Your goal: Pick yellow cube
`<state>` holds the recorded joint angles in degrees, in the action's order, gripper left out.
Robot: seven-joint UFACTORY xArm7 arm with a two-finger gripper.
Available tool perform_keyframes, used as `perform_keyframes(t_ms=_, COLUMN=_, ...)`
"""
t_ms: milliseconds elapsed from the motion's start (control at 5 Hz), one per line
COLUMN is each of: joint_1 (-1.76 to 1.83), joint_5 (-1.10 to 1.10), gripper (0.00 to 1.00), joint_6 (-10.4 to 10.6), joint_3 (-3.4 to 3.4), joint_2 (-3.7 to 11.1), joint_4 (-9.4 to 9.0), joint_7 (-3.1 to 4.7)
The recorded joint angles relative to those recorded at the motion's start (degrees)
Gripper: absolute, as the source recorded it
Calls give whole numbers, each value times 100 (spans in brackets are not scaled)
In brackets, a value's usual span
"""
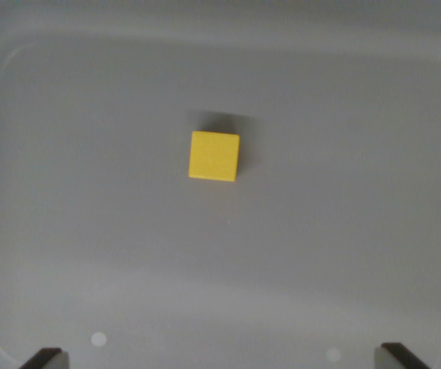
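Fingers (224,357) of the arm appeared only as two dark tips at the bottom corners of the wrist view, one at the view's left and one at its right, set far apart and holding nothing. That wide spread suited an approach from above, leaving a gap far wider than the target. One yellow cube (213,156) lay flat on the floor of a grey tray (44,192), well ahead of the fingertips and roughly midway between their two lines, slightly turned so that its edges were not quite square to the view. A soft shadow fell just beyond its far edge. Count: two fingertips, one cube, one tray with rounded corners. Two pale round spots on the tray floor near the fingertips could not be identified.
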<state>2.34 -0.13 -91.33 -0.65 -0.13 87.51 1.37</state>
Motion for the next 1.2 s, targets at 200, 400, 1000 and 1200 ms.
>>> perform_keyframes(t_ms=200, joint_1=0, joint_5=0, gripper=0, joint_6=0, joint_3=0, joint_2=0, joint_4=0, joint_7=0)
perform_keyframes(t_ms=400, joint_1=3, joint_5=1, gripper=0, joint_6=89, joint_3=1, joint_2=63, joint_4=-36, joint_7=-7)
perform_keyframes(t_ms=1000, joint_1=7, joint_5=2, gripper=0, joint_6=214, joint_3=3, joint_2=152, joint_4=-87, joint_7=-18)
perform_keyframes(t_ms=1200, joint_1=12, joint_5=3, gripper=0, joint_6=364, joint_3=5, joint_2=260, joint_4=-148, joint_7=-30)
